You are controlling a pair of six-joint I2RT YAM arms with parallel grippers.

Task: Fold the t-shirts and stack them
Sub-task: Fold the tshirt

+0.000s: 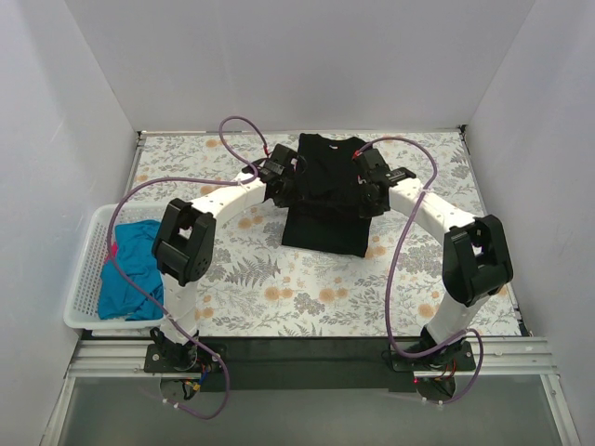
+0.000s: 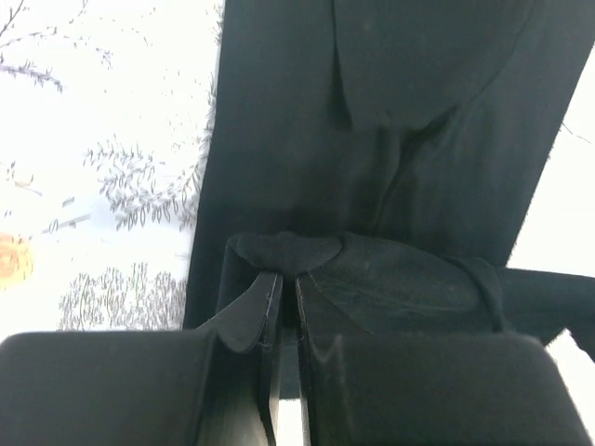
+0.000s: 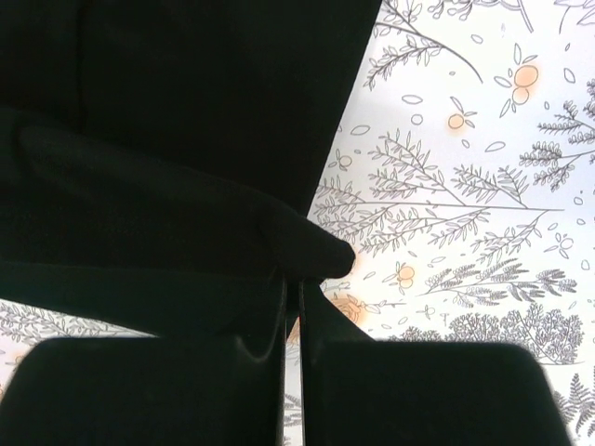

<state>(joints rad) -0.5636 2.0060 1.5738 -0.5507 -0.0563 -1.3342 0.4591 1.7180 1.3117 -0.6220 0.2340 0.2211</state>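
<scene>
Well left of the black tee [image 1: 325, 223], you see the teal tee [image 1: 130, 271] heaped in the basket [image 1: 84, 290]. At the black tee's left edge, your left gripper [image 2: 287, 277] has its fingers pressed together on a pinch of the cloth. At its right edge, your right gripper [image 3: 294, 279] is clamped the same way, with the tee bunched between the two and its near part flat on the table [image 1: 279, 293].

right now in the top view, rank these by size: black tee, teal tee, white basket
1. black tee and white basket: look about alike, and the arms cover part of the tee, so no ranking
2. teal tee: smallest
</scene>
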